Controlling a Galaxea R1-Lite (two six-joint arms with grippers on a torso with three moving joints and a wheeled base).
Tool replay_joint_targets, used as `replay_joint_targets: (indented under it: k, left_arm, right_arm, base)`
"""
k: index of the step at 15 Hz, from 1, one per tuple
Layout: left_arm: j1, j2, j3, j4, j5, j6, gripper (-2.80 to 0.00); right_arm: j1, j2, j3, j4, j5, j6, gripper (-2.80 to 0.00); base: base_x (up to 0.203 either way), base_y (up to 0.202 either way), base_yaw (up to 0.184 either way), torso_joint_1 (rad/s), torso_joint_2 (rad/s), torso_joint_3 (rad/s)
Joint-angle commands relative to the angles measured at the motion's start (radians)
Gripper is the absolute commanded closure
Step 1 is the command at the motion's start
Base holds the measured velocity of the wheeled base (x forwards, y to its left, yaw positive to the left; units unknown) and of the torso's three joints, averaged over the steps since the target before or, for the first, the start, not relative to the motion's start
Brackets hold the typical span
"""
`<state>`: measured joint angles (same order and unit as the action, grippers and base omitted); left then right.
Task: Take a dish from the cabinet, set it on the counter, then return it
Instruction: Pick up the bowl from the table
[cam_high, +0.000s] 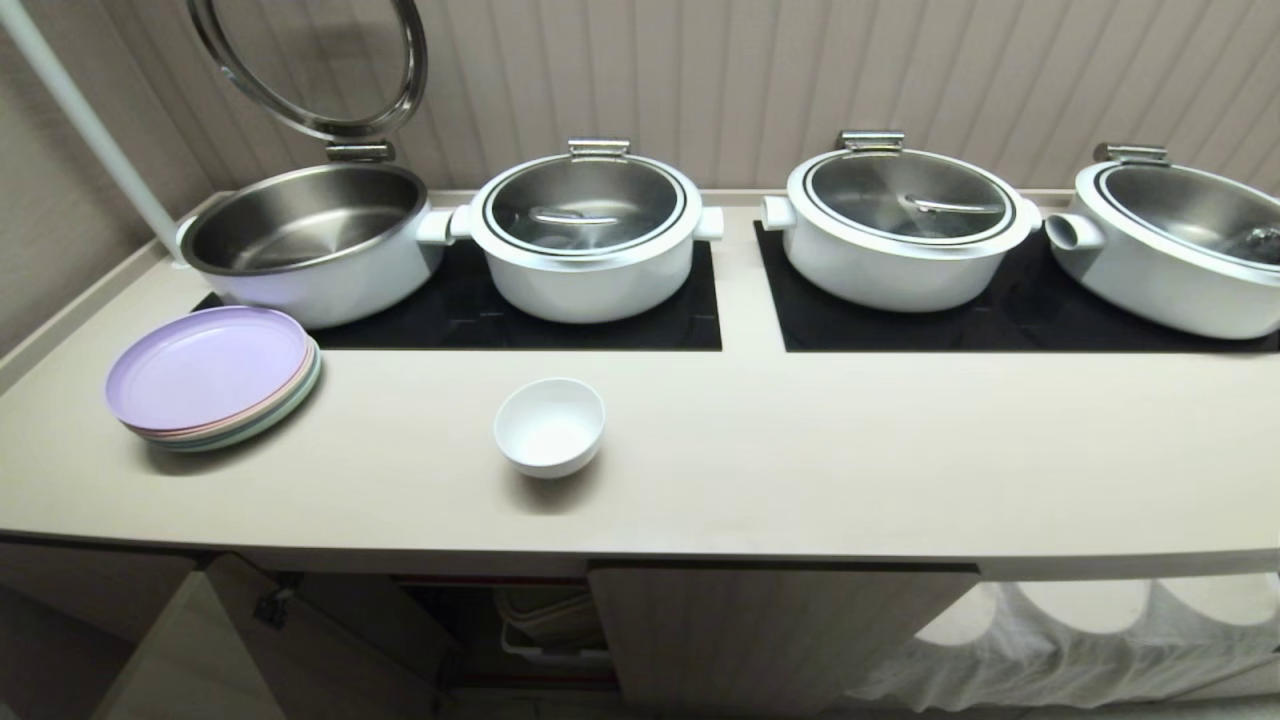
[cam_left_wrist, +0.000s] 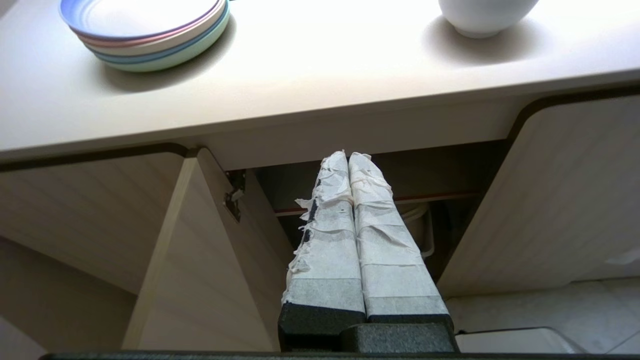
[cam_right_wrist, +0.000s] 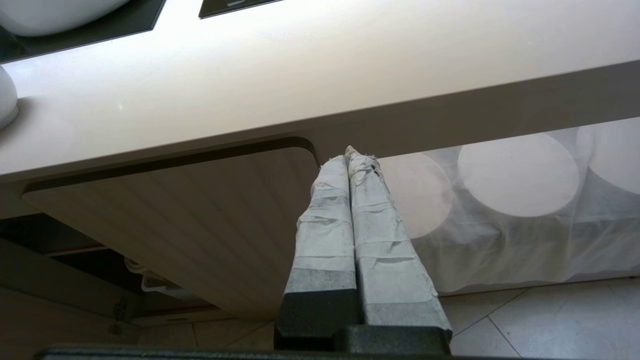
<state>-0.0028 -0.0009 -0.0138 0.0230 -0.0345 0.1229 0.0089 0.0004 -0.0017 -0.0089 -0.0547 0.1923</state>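
The dish (cam_high: 549, 425), a small white round bowl, stands upright on the cream counter (cam_high: 800, 450) in front of the left black mat; its base also shows in the left wrist view (cam_left_wrist: 482, 17). Below the counter the cabinet (cam_high: 500, 620) is open, its left door (cam_left_wrist: 200, 260) swung out, a dark inside with a red-edged shelf (cam_left_wrist: 430, 197). My left gripper (cam_left_wrist: 348, 156) hangs shut and empty below the counter edge, in front of the opening. My right gripper (cam_right_wrist: 347, 155) is shut and empty too, before the closed right door (cam_right_wrist: 200, 215). Neither arm shows in the head view.
A stack of pastel plates (cam_high: 215, 375) lies at the counter's left. Several large white pots stand on two black mats (cam_high: 560, 310); the leftmost pot (cam_high: 310, 240) has its lid up. A thin white sheet lies draped over round pale tops at the right above a tiled floor.
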Motion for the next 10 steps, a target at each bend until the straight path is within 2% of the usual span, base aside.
replay_joint_targets:
  k: [1,7,10]
  left_arm:
    - [0.0,0.001,-0.002,0.002,-0.002,0.02,0.0]
    - [0.0,0.001,-0.011,-0.01,0.001,0.027,0.0]
    - [0.0,0.001,-0.065,-0.012,-0.042,0.043,0.0]
  right_arm:
    - [0.0,0.0,0.0,0.0,-0.001,0.001,0.0]
    - [0.0,0.0,0.0,0.0,-0.001,0.001,0.0]
    - [0.0,0.0,0.0,0.0,-0.001,0.001,0.0]
  base:
    - [0.0,0.0,0.0,0.0,0.0,0.0]
    - [0.0,0.0,0.0,0.0,0.0,0.0]
    - [0.0,0.0,0.0,0.0,0.0,0.0]
